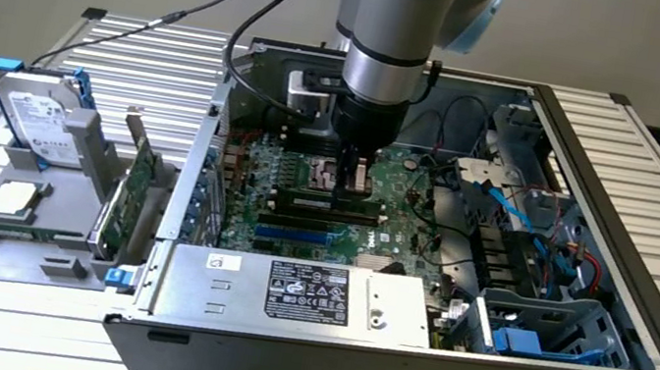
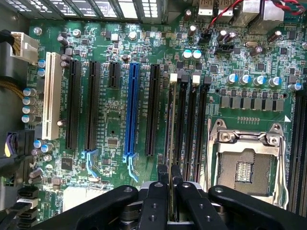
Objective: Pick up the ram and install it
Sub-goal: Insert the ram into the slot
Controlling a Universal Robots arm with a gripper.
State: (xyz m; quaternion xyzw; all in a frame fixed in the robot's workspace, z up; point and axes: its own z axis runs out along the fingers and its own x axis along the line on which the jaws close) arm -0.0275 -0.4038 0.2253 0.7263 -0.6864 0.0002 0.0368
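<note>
In the wrist view my gripper [image 2: 170,176] is shut on the ram [image 2: 171,125], seen edge-on as a thin strip running away from the fingertips. The ram lines up along the row of black memory slots [image 2: 192,124], over the slot furthest from the CPU socket [image 2: 244,165]. I cannot tell whether it touches the slot. In the exterior view my gripper [image 1: 352,185] points straight down inside the open computer case [image 1: 626,321], just above the green motherboard [image 1: 283,227]. A long strip of the ram [image 1: 355,175] shows on both sides of the fingers.
Long black and blue expansion slots [image 2: 132,110] lie beside the memory slots. The power supply [image 1: 300,295] fills the case's front and drive cages with cables [image 1: 528,276] its right. Outside, on the exterior view's left, a holder carries a hard drive [image 1: 43,115] and a green card [image 1: 138,185].
</note>
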